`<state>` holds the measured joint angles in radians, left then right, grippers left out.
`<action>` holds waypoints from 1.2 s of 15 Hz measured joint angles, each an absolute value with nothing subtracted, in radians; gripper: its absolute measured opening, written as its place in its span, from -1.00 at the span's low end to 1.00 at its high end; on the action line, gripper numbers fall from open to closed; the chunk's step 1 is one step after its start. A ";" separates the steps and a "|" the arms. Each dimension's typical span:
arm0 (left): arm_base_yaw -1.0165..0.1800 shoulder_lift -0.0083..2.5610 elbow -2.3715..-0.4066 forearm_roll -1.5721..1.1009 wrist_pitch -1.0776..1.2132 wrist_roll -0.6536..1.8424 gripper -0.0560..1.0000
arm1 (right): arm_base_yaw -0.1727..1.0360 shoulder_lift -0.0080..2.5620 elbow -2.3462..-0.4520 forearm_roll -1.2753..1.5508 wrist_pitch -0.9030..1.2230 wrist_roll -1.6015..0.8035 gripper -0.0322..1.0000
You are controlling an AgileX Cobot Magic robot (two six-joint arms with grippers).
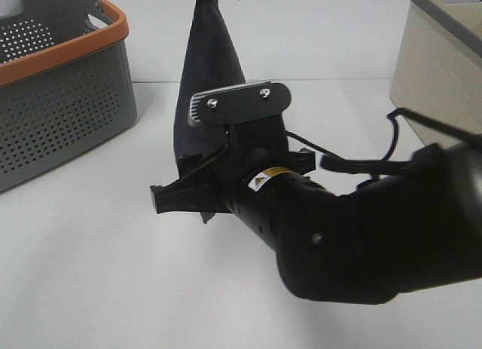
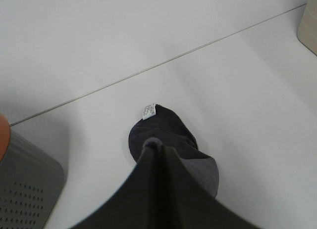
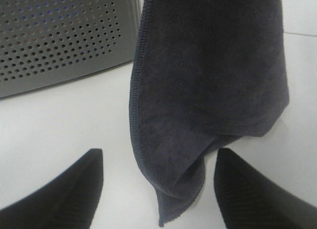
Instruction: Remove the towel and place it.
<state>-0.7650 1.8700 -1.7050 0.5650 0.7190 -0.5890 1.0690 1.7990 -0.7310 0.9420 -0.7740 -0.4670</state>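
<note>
towel [image 1: 207, 78] out of basket [image 1: 68, 100], hanging toward surface [image 1: 113, 273] far edge | left jaws pinching its top | right jaws spread near lower end | remaining: lay it down

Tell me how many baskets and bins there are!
2. A grey basket with an orange rim at far left; a beige bin at far right. Others may be hidden.
</note>
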 joint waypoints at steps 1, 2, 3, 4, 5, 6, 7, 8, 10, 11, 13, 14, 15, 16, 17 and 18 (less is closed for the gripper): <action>-0.765 1.870 -1.705 0.565 0.720 -0.589 -0.89 | 1.069 1.854 -0.761 0.914 -0.798 -0.453 0.31; -0.765 1.870 -1.705 0.565 0.721 -0.589 -0.89 | 1.069 1.895 -0.791 0.901 -0.811 -0.454 0.31; -0.765 1.870 -1.712 0.563 0.721 -0.589 -0.89 | 1.069 1.920 -0.823 0.894 -0.819 -0.470 0.31; -0.765 1.870 -1.729 0.562 0.722 -0.589 -0.89 | 1.069 1.942 -0.847 0.889 -0.826 -0.490 0.31; -0.765 1.870 -1.753 0.562 0.722 -0.589 -0.89 | 1.069 1.965 -0.865 0.889 -0.832 -0.508 0.31; -0.765 1.870 -1.770 0.562 0.722 -0.589 -0.89 | 1.069 1.989 -0.880 0.898 -0.837 -0.529 0.31; -0.765 1.870 -1.778 0.562 0.721 -0.589 -0.89 | 1.069 2.009 -0.896 0.919 -0.845 -0.534 0.31; -0.765 1.870 -1.778 0.560 0.725 -0.589 -0.89 | 1.069 2.025 -0.912 0.948 -0.858 -0.537 0.31; -0.765 1.870 -1.778 0.548 0.732 -0.589 -0.89 | 1.069 2.057 -0.936 1.020 -0.874 -0.540 0.31; -0.765 1.870 -1.778 0.548 0.732 -0.589 -0.89 | 1.069 2.077 -0.948 1.037 -0.876 -0.540 0.31; -0.765 1.870 -1.778 0.547 0.732 -0.589 -0.89 | 1.064 2.111 -0.965 1.042 -0.876 -0.539 0.31; -0.765 1.870 -1.778 0.543 0.732 -0.589 -0.89 | 1.035 2.175 -1.000 1.033 -0.871 -0.537 0.31; -0.765 1.870 -1.778 0.540 0.732 -0.589 -0.89 | 1.015 2.196 -1.021 1.030 -0.863 -0.524 0.31; -0.765 1.870 -1.778 0.540 0.732 -0.589 -0.89 | 0.998 2.206 -1.034 1.028 -0.843 -0.495 0.31; -0.765 1.870 -1.778 0.540 0.732 -0.589 -0.89 | 0.985 2.211 -1.040 1.020 -0.823 -0.464 0.31; -0.765 1.870 -1.778 0.540 0.732 -0.589 -0.89 | 0.977 2.212 -1.040 1.017 -0.805 -0.443 0.30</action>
